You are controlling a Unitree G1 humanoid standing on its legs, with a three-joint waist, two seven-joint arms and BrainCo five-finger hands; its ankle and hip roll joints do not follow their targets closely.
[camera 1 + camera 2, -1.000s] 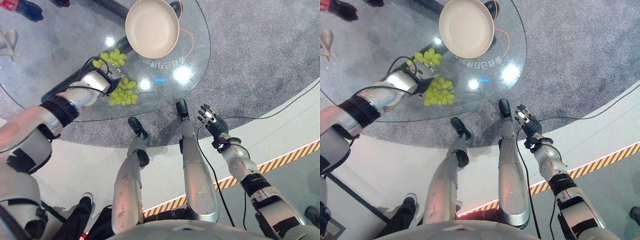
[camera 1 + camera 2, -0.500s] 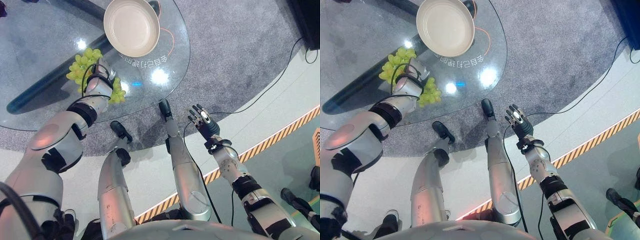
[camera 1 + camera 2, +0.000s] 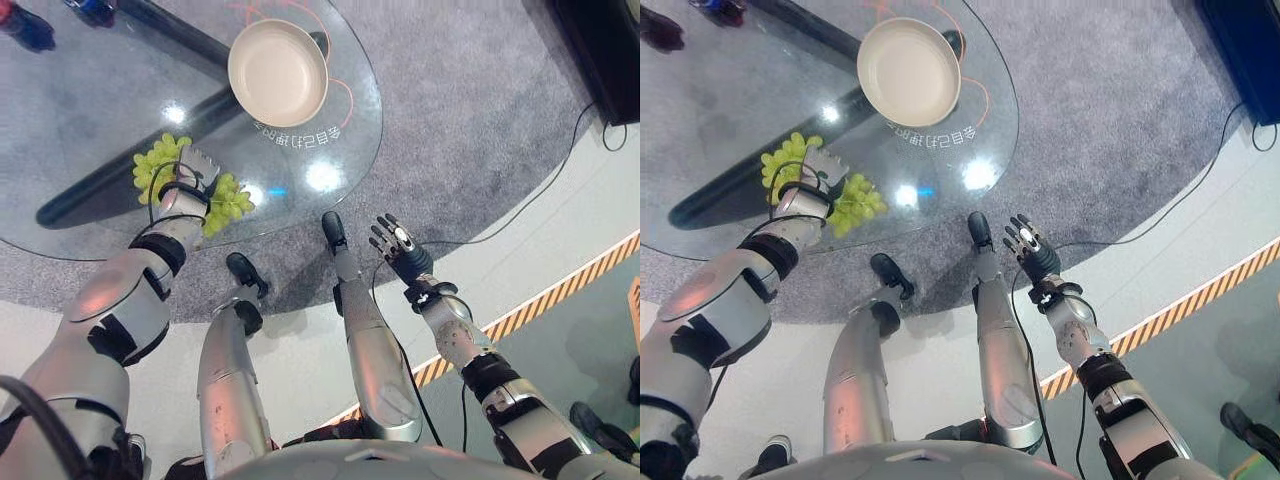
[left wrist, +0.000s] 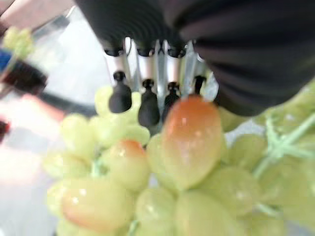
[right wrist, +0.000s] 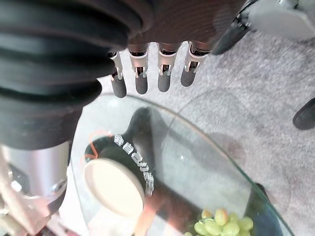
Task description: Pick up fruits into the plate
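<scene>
A bunch of green grapes (image 3: 228,200) lies on the round glass table (image 3: 90,110), near its front edge. My left hand (image 3: 192,172) rests on top of the bunch, its fingers (image 4: 147,105) curled with their dark tips against the grapes (image 4: 192,142), some of which are blushed orange. The cream plate (image 3: 277,72) stands empty further back on the table, well apart from the grapes. My right hand (image 3: 398,243) hangs open off the table over the grey carpet, fingers (image 5: 141,81) spread and holding nothing. Past them show the plate (image 5: 113,184) and the grapes (image 5: 219,223).
A dark bar runs under the glass from the plate towards the left. Red and blue objects (image 3: 20,25) sit at the table's far left. The table's rim (image 3: 372,130) curves round on the right. Yellow-black floor tape (image 3: 560,295) crosses at the right.
The whole picture has shifted, so the camera has moved. My left hand stays on the grapes, my right hand stays open beside the table.
</scene>
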